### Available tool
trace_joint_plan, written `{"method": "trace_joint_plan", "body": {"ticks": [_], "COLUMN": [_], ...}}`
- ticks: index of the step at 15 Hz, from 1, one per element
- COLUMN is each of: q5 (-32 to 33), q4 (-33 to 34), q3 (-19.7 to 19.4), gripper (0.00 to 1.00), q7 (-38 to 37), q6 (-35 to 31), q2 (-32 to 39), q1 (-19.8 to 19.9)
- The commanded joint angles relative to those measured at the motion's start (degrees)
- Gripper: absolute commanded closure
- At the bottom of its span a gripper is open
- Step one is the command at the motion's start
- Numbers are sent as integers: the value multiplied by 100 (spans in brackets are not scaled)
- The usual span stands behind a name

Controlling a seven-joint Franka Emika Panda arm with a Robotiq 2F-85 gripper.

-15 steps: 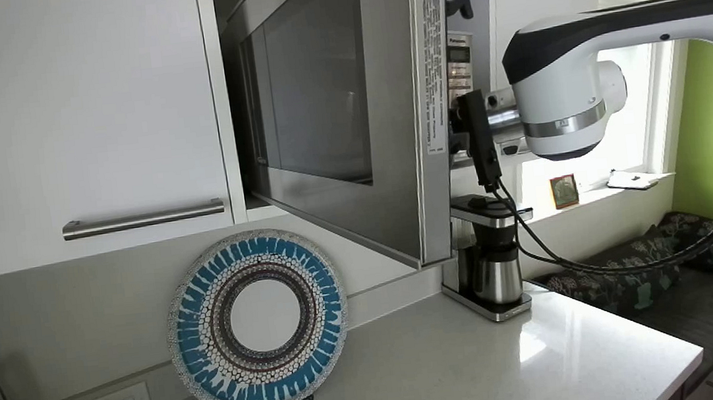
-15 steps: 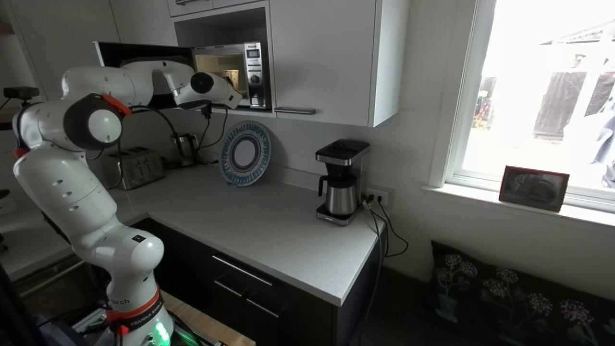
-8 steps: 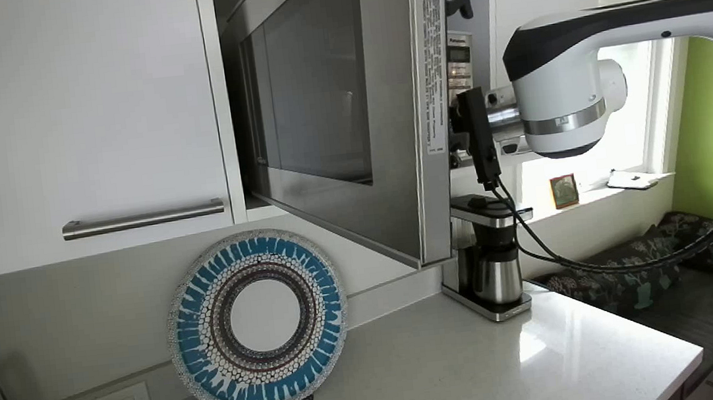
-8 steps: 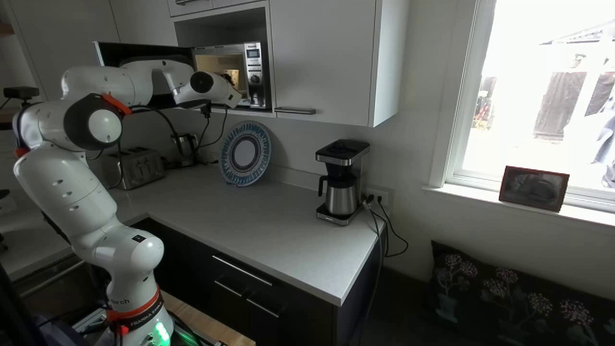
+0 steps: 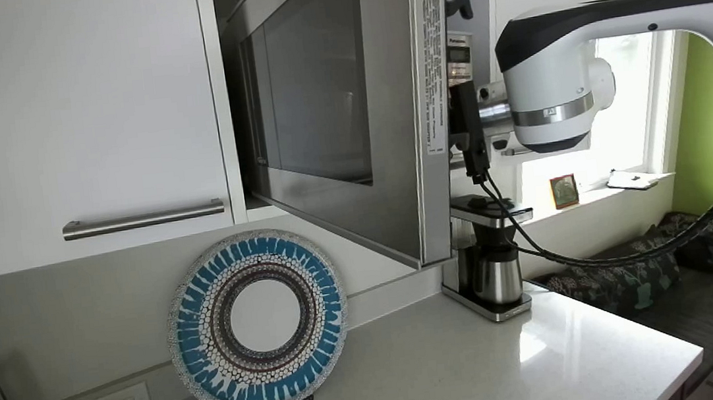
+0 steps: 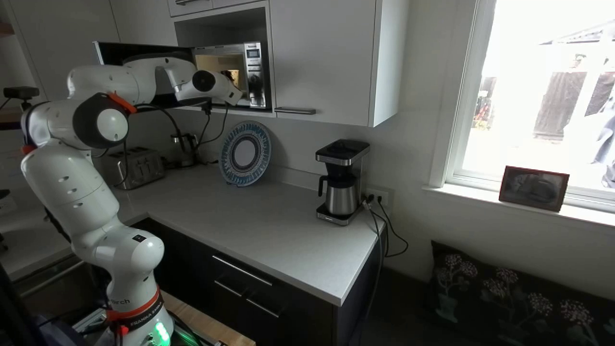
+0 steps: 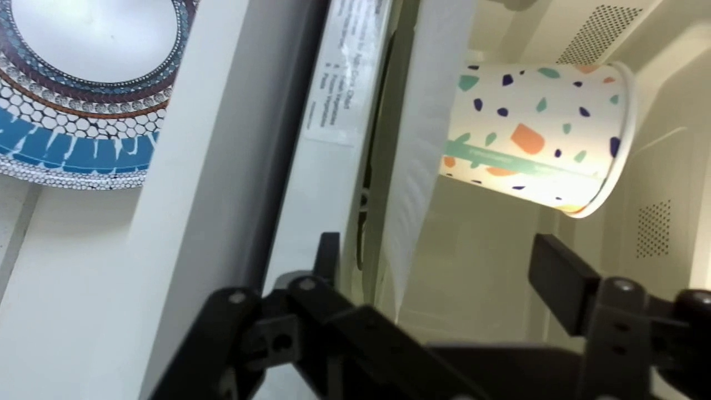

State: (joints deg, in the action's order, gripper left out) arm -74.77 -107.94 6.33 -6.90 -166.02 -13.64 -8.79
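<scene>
Though near the speckled cup [image 7: 533, 130] in the microwave [image 7: 491, 250], gripper [image 7: 435, 244] widely agape.

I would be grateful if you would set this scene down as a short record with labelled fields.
End effector: open, at the mouth of the microwave, holding nothing
Speckled cup: inside the microwave, not gripped
Microwave door: swung open
Counter: coffee maker, toaster, patterned plate on a small black stand
Windowsill: framed picture
</scene>
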Motion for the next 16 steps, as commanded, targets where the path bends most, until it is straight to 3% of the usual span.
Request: {"method": "trace_joint_plan", "body": {"ticks": [1,8,16], "q5": [-178,-139,-210], "q4": [183,193,143], "q3": [-58,-60,-90], "gripper": [47,98,100], "q7": [157,90,94], "q6": [127,164,182], "q2": [156,199,187], "q1": [-41,-13,-16]}}
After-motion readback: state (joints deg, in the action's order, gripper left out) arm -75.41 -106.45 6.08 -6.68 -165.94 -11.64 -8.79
